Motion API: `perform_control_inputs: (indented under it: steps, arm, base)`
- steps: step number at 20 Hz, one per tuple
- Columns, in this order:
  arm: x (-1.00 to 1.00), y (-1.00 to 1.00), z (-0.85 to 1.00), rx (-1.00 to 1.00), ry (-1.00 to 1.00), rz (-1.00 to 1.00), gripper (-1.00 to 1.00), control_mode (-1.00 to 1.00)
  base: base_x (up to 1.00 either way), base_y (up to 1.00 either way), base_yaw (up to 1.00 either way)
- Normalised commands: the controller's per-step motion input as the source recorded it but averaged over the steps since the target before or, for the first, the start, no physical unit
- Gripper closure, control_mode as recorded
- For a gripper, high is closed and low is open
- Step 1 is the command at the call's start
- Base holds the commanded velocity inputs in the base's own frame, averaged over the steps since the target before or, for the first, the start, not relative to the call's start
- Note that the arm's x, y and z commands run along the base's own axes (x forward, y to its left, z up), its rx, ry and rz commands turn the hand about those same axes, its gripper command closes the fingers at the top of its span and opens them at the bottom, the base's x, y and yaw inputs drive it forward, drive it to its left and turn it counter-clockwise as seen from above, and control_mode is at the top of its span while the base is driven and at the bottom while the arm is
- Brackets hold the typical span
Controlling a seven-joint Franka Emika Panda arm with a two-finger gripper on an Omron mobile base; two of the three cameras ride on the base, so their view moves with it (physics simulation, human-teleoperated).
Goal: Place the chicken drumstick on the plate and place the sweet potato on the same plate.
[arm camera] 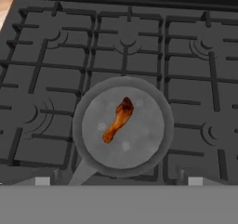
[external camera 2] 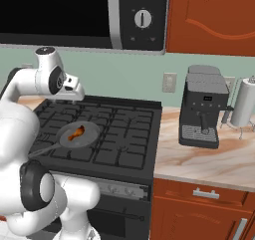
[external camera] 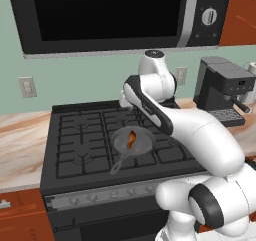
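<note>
The chicken drumstick (arm camera: 118, 120), a slim orange-brown piece with dark streaks, lies in the middle of a grey frying pan (arm camera: 148, 148) on the stove's front burner. It also shows in the pan from the base cameras (external camera: 131, 139) (external camera 2: 77, 132). My gripper (arm camera: 118, 181) hangs above the pan, looking down on it, open, its two tips far apart with nothing between them. The hand (external camera 2: 74, 90) hovers well above the burners, apart from the drumstick. The plate and the sweet potato are out of view.
The pan's handle (external camera: 117, 166) points toward the stove's front edge. The black stove (external camera: 80, 135) has raised grates. A coffee machine (external camera 2: 201, 109) and a paper towel roll (external camera 2: 245, 102) stand on the marble counter (external camera 2: 209, 159) to the right. A microwave (external camera: 110, 15) hangs overhead.
</note>
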Motion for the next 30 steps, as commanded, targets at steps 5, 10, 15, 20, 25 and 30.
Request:
perform_control_inputs:
  steps: [5,10,15,20,25,30]
  arm:
    - [0.2,0.02,-0.3,0.0,0.0,0.0,-1.0,-1.0]
    - [0.2,-0.02,-0.48,0.01,0.0,-0.03,-1.0,-1.0]
    - [0.03,-0.01,-0.52,0.01,0.0,-0.06,-1.0,-1.0]
    - [0.07,-0.01,-0.58,0.01,0.0,-0.03,-1.0,-1.0]
    - [0.13,-0.01,-0.55,0.03,0.0,-0.01,-1.0,-1.0]
    - [0.25,0.0,-0.42,0.02,0.0,0.0,-1.0,-1.0]
  base:
    - [0.0,0.0,0.0]
    - [0.0,0.0,0.0]
    - [0.0,0.0,0.0]
    - [0.0,0.0,0.0]
    - [0.0,0.0,0.0]
    - [0.0,0.0,0.0]
